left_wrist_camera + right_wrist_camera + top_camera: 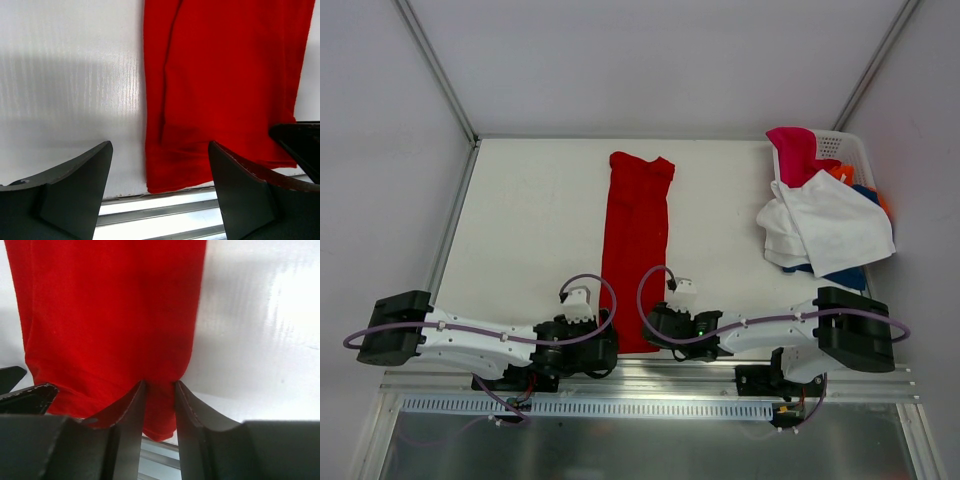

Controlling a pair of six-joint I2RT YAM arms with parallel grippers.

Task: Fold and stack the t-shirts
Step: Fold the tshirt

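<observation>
1. Now the red shirt lies as a long strip down the middle of the frame, its hem at bottom centre, likely so both arms can lift that end.
2. The right gripper, almost closed, pinches the hem's right corner; the left gripper stands wide astride the left corner, gripping nothing.
3. Only the wrist views show this; only the overhead shows the other shirts heaped at the basket, upper right.

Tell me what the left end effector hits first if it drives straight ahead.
Probably the red t-shirt: its near-left corner lies just ahead of the open left end effector, on the table; depth unclear.
</observation>
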